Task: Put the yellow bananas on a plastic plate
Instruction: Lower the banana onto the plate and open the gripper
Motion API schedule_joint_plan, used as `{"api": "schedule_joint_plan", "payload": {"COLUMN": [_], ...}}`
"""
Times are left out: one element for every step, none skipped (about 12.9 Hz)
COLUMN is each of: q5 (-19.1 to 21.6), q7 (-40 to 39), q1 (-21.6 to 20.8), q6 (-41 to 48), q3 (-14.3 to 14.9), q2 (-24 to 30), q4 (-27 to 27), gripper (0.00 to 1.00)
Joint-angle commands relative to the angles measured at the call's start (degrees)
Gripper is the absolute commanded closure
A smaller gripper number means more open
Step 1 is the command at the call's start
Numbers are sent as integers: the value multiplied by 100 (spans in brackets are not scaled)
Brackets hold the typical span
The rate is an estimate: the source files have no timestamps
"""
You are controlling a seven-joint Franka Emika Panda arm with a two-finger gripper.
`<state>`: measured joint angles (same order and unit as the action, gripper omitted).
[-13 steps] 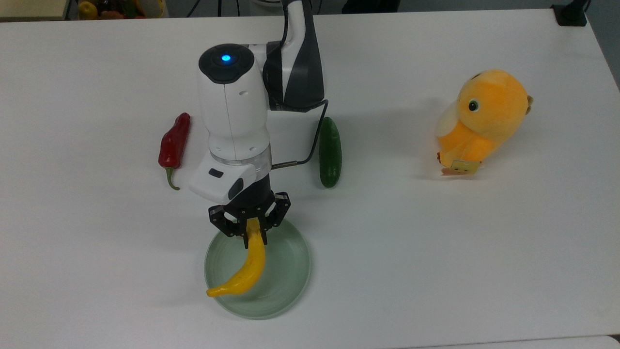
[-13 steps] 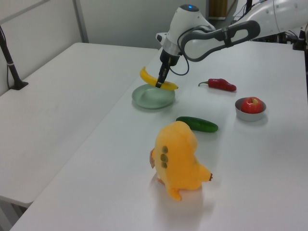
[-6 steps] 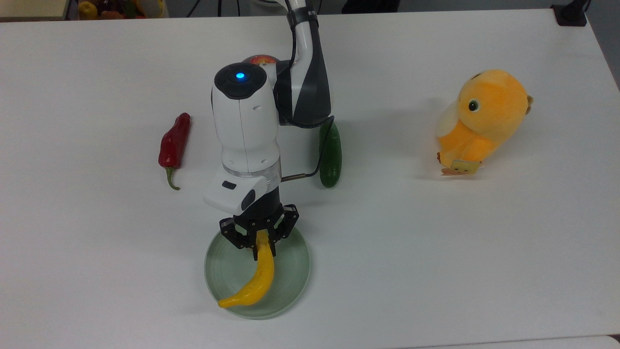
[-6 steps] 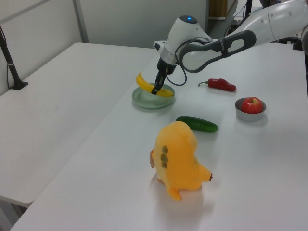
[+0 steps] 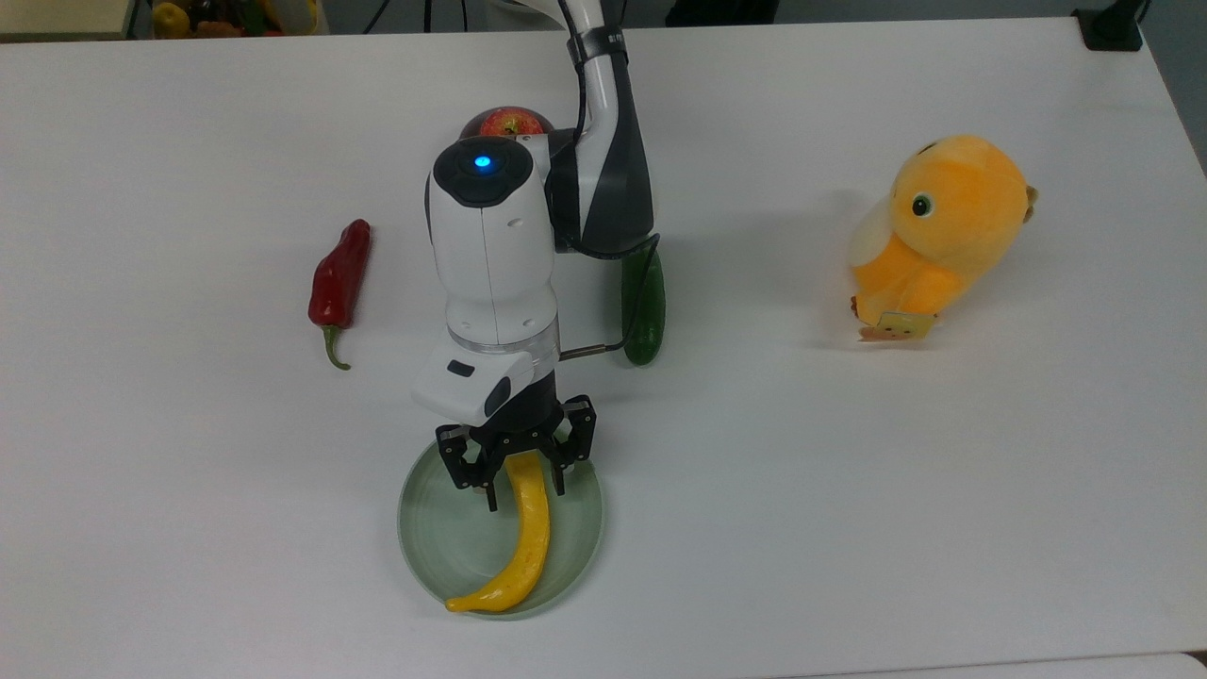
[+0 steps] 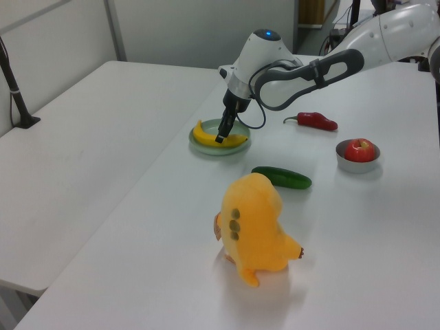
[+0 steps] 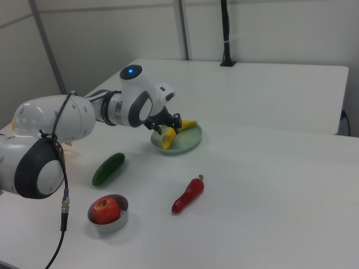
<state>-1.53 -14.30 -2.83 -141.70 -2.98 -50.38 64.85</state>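
Observation:
The yellow banana (image 5: 528, 547) lies curved in the pale green plastic plate (image 5: 443, 538), its pointed tip at the plate's near rim in the top view. My gripper (image 5: 521, 483) hangs low over the banana's stem end at the far side of the plate, open, with one finger on each side of the fruit. In the left view the banana (image 6: 214, 139) rests flat in the plate (image 6: 240, 149) under the gripper (image 6: 221, 135). In the right view, banana (image 7: 170, 136) and plate (image 7: 189, 143) sit just past the gripper.
A red chili (image 5: 338, 278) lies at the top view's left of the arm. A dark green cucumber (image 5: 643, 306) lies at its right. A red apple in a small grey bowl (image 6: 358, 151) and a yellow plush toy (image 5: 938, 236) stand further off.
The gripper came down and shifted towards the top view's right with the banana. Its fingers have spread, and the banana now rests in the plate.

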Motion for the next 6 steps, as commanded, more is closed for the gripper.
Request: {"api": "schedule_joint_plan", "payload": {"q5": [39,39,39,39,39,30], "q7": [164,164,164,164,164,164], "q1": [-104,-95,-95,-95,-95,-104], "q6": [-244,-244,-244,-244,-244,-244], "q3": [140,140,140,140,140,140], "q2": [37,46,46,54,55,98], "q4": [125,125,133,125,133,168], "gripper": [0,0,0,0,0,0]}}
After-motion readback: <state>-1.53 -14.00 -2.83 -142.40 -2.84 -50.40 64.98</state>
